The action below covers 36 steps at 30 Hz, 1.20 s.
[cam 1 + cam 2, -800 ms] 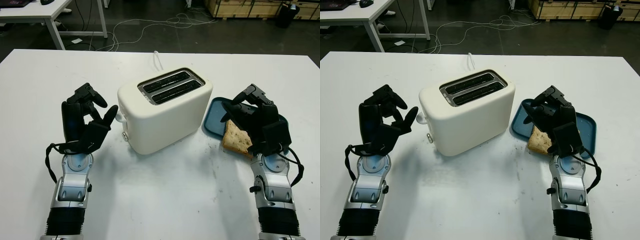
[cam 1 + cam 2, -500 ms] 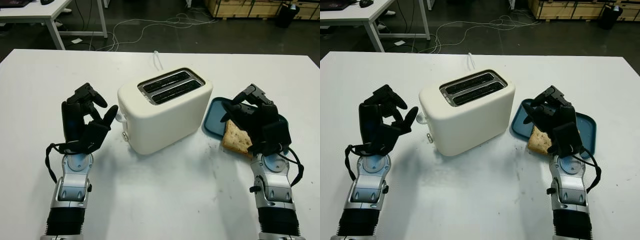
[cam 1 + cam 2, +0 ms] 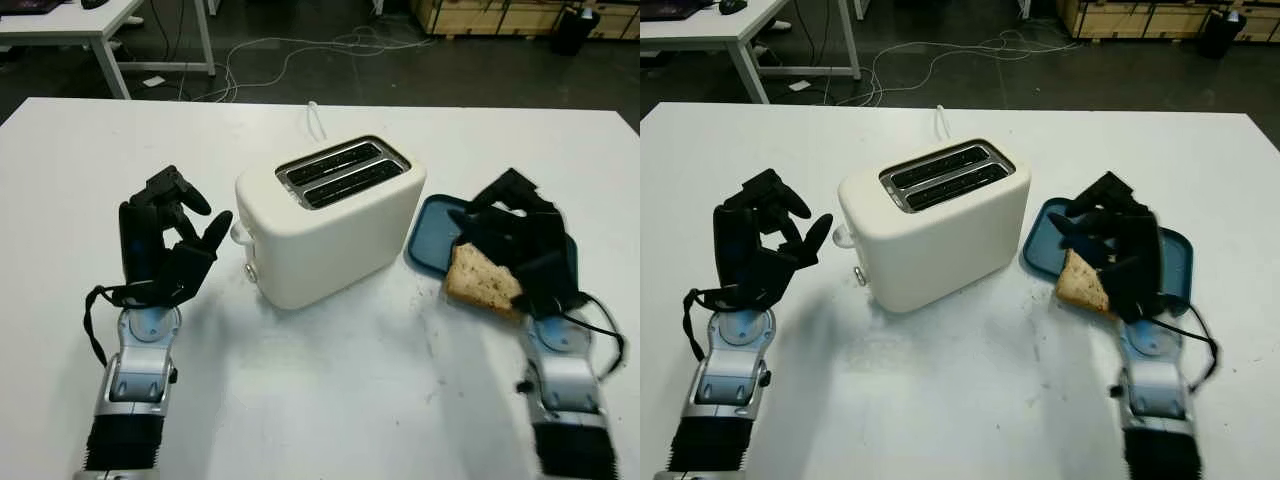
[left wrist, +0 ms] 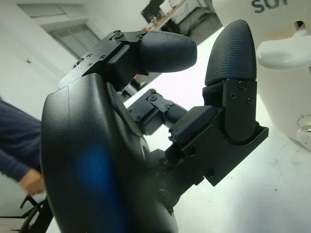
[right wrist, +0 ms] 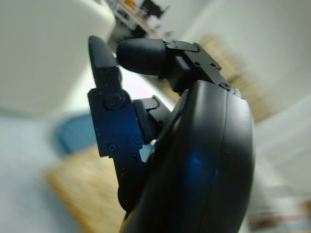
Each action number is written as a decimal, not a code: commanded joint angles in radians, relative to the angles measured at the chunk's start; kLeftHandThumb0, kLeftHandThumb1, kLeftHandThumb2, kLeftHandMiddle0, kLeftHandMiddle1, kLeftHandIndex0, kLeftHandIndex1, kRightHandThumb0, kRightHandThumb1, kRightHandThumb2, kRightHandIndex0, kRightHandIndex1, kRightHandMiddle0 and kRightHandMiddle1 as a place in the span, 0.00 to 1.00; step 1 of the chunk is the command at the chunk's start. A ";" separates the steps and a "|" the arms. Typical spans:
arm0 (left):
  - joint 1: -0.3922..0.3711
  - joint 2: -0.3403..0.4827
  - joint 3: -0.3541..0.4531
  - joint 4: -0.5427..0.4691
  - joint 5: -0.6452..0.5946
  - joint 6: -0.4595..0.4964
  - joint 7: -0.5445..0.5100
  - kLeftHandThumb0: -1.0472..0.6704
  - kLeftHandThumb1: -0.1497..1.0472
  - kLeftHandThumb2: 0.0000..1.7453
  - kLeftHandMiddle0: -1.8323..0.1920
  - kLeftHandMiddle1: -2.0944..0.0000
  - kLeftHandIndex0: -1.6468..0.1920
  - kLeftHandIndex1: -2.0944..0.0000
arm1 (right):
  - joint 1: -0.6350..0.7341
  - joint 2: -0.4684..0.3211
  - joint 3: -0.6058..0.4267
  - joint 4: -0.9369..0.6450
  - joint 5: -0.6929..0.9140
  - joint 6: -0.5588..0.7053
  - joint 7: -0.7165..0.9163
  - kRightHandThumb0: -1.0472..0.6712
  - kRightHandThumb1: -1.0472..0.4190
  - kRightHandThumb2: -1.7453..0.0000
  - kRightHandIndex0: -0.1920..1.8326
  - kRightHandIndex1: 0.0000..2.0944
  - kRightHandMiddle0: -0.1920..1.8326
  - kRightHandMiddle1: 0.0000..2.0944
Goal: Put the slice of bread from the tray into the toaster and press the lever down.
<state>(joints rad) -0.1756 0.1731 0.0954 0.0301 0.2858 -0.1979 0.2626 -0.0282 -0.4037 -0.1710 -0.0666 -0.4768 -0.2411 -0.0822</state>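
Observation:
The cream two-slot toaster (image 3: 330,215) stands mid-table, its slots empty and its white lever (image 3: 240,233) on the end facing my left hand. A slice of toasted bread (image 3: 482,280) lies half on the front edge of the blue tray (image 3: 430,235), half on the table. Just behind and to the right of the slice, over the tray, hovers my right hand (image 3: 515,225), its fingers curled in and holding nothing. The right wrist view has the bread (image 5: 82,189) below the fingers. Left of the toaster, my left hand (image 3: 170,235) is raised, its fingers curled in, close to the lever (image 4: 286,51).
The white table (image 3: 330,400) has free room in front of the toaster and at both sides. A white cord (image 3: 316,118) runs back from the toaster. Beyond the far edge are the floor, cables and another table (image 3: 90,20).
My right arm has shifted to the right, uncovering more of the bread slice. The left arm has drifted slightly left. The toaster and tray are unmoved.

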 commanded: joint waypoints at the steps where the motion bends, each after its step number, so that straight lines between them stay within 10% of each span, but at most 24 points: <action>1: 0.011 0.008 0.004 -0.014 0.004 -0.006 -0.003 0.19 0.37 0.56 0.34 0.17 0.46 0.17 | 0.092 -0.085 0.019 -0.094 -0.184 -0.011 -0.022 0.24 0.09 0.92 0.20 0.83 0.35 0.39; 5: 0.010 0.008 0.003 -0.011 0.005 -0.005 -0.002 0.19 0.37 0.56 0.34 0.17 0.46 0.17 | 0.200 -0.159 0.042 -0.200 -0.403 0.066 0.031 0.19 0.09 0.88 0.10 0.60 0.33 0.06; 20: -0.002 0.009 0.005 -0.005 0.002 -0.010 -0.002 0.18 0.38 0.55 0.34 0.17 0.46 0.17 | 0.293 -0.194 0.159 -0.260 -0.747 0.248 0.218 0.06 0.09 0.92 0.09 0.12 0.14 0.00; 28: -0.002 0.008 0.007 -0.014 -0.005 -0.004 -0.009 0.18 0.38 0.55 0.34 0.17 0.46 0.17 | 0.244 -0.190 0.245 -0.068 -0.876 0.318 0.036 0.21 0.09 0.93 0.09 0.21 0.17 0.02; 31: -0.002 0.006 0.005 -0.013 -0.001 -0.008 -0.007 0.19 0.38 0.55 0.34 0.17 0.46 0.17 | 0.218 -0.193 0.270 0.016 -0.883 0.345 -0.049 0.49 0.11 0.71 0.09 0.35 0.21 0.04; 36: -0.003 0.011 0.003 -0.005 0.002 -0.026 -0.007 0.19 0.38 0.55 0.34 0.17 0.46 0.17 | 0.182 -0.214 0.301 0.089 -0.876 0.372 -0.092 0.53 0.22 0.57 0.09 0.51 0.26 0.08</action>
<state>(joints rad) -0.1756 0.1750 0.0993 0.0250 0.2855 -0.2044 0.2588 0.1443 -0.6058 0.1055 -0.0225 -1.3434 0.1109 -0.1658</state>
